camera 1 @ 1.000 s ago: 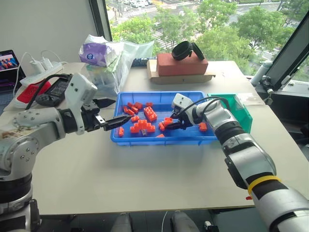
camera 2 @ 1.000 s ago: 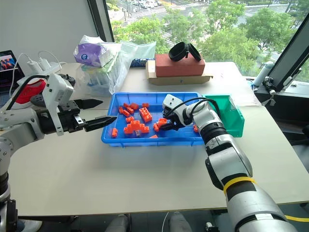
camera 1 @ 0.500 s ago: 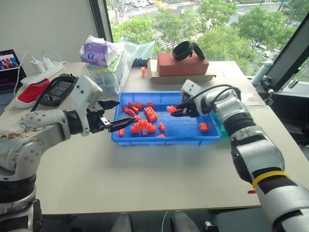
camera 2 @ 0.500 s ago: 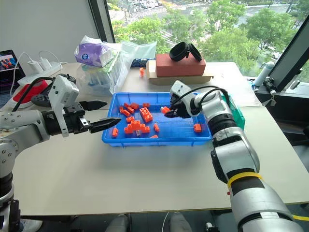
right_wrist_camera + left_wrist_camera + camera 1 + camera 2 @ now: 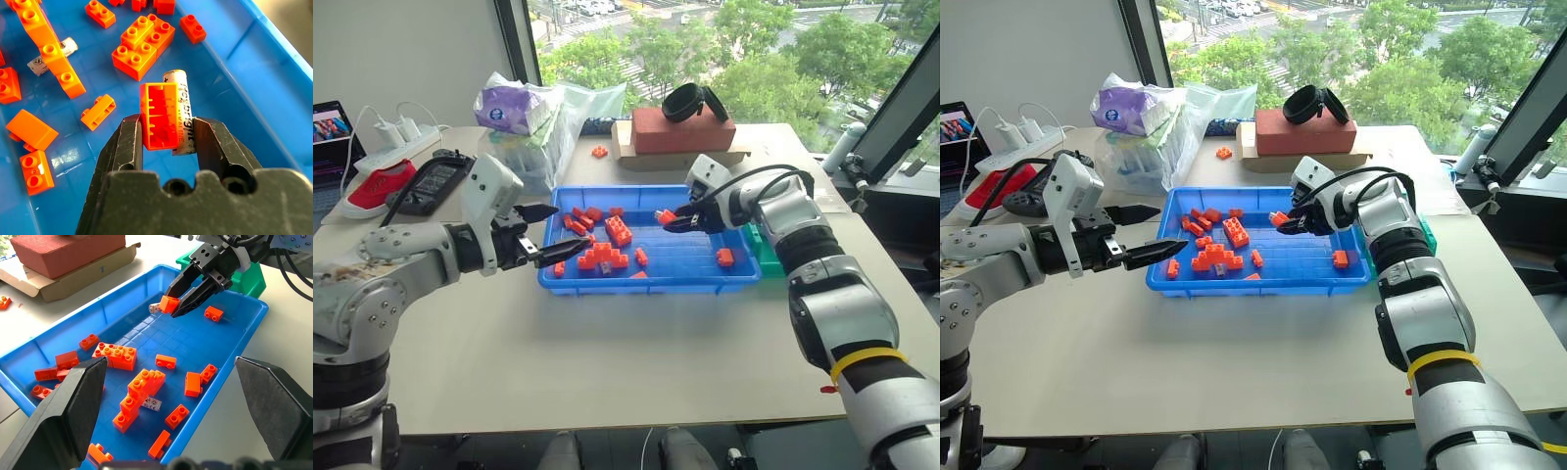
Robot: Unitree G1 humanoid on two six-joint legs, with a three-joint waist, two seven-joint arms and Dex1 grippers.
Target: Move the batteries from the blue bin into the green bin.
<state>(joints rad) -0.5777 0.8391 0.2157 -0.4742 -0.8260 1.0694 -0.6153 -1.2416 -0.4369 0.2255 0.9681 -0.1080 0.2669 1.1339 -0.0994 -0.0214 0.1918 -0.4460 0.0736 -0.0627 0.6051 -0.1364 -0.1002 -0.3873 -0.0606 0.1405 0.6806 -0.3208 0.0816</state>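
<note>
Hidden for the most part behind the right forearm: the green bin (image 5: 768, 238), just a teal strip showing past the blue bin's (image 5: 646, 285) far right end, the two close or touching, hard to tell which. Half buried under a stack of orange bricks (image 5: 141, 390) near the tray's middle: a second battery (image 5: 55, 55), only its label and pale ends peeking out. Elsewhere in the tray, too small to tell from the head views whether more batteries lie among the bricks. Raised above the tray's back right part: the right gripper (image 5: 168, 131), jaws narrowed, pinching a battery (image 5: 182, 113) and an orange brick (image 5: 159, 115) side by side, brick against one finger, battery against the other, both clear of the tray floor. Hovering at the tray's left end: the left gripper (image 5: 551, 233), fingers spread wide, holding nothing, touching nothing. Behind the tray, a red block (image 5: 681, 129) on cardboard.
</note>
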